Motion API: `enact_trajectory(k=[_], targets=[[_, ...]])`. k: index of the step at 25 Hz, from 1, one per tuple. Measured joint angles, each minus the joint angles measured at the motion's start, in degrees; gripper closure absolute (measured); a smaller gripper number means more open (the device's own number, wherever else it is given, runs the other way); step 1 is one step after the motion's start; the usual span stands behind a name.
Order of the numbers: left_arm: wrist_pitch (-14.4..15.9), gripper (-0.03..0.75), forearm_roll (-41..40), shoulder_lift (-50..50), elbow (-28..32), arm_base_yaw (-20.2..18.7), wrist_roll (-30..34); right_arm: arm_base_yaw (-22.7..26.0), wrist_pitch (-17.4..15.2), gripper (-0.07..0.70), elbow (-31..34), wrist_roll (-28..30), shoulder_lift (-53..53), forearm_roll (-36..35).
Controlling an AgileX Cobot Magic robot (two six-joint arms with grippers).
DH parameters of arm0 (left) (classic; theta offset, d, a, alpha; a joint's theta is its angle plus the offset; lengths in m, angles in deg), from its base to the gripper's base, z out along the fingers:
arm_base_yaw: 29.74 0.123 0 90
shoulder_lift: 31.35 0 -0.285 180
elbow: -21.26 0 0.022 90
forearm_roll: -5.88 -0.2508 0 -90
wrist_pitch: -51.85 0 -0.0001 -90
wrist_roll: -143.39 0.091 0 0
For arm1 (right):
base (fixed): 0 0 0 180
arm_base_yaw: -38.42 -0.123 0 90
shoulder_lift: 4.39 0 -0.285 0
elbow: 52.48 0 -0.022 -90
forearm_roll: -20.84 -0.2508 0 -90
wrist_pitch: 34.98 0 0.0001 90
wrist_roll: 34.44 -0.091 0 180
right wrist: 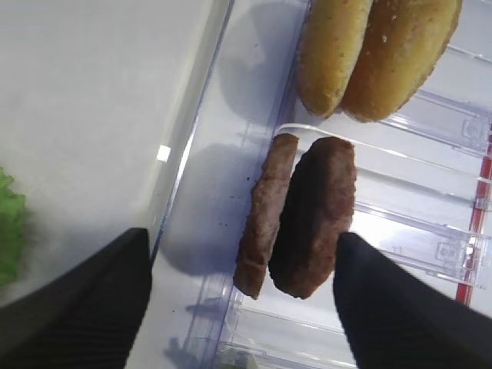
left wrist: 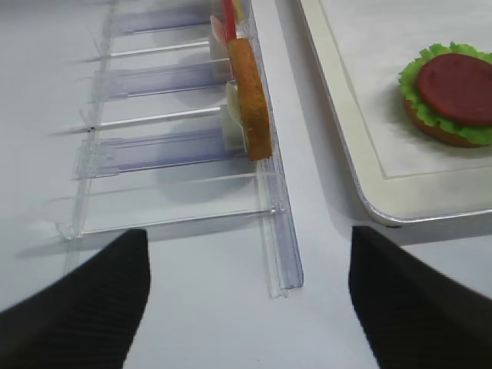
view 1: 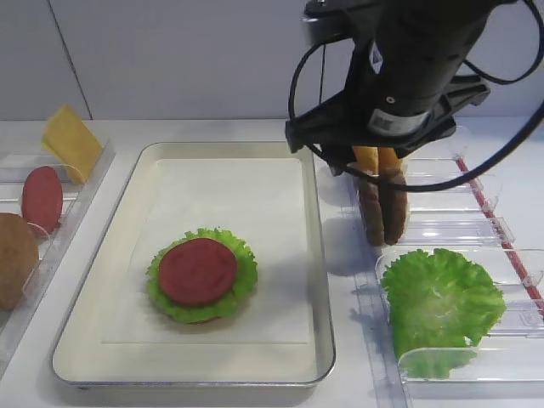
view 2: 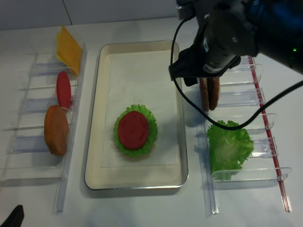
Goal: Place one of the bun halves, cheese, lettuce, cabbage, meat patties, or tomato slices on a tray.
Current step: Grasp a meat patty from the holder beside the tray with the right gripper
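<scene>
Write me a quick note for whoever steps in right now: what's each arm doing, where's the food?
Right end effector: open, fingers well above two meat patties standing in the right bin, nothing gripped.
Left end effector: open, empty, near the left bin.
Tray: bun, lettuce, tomato slice stacked.
Done: three layers.
Still to do: grasp a patty, place it on the stack.

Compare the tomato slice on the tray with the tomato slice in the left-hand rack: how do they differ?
The tomato slice on the tray lies flat; the tomato slice in the rack stands on edge, leaning in a clear slot. The one on the tray sits on a lettuce leaf over a bun, inside the tray; the racked one touches no other food and sits between the cheese and a bun half. Both are smooth red discs of similar width.
</scene>
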Motion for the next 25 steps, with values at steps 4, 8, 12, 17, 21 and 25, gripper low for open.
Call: enact_trajectory(k=[4,8,12,17,21,25], targets=[[0.0,0.195,0.0,0.0,0.0,0.0,0.0,0.0,0.5,0.139,0.0,-0.6,1.7,0.1],[0.0,0.195,0.0,0.0,0.0,0.0,0.0,0.0,2.2,0.147,0.0,-1.6,3.2,1.0],[0.0,0.195,0.0,0.0,0.0,0.0,0.0,0.0,2.3,0.169,0.0,-2.8,5.1,1.7],[0.0,0.195,0.0,0.0,0.0,0.0,0.0,0.0,2.3,0.180,0.0,-4.8,6.3,4.4],[0.0,0.195,0.0,0.0,0.0,0.0,0.0,0.0,2.3,0.180,0.0,-6.2,6.3,5.6],[0.0,0.195,0.0,0.0,0.0,0.0,0.0,0.0,2.3,0.180,0.0,-6.5,6.4,6.0]])
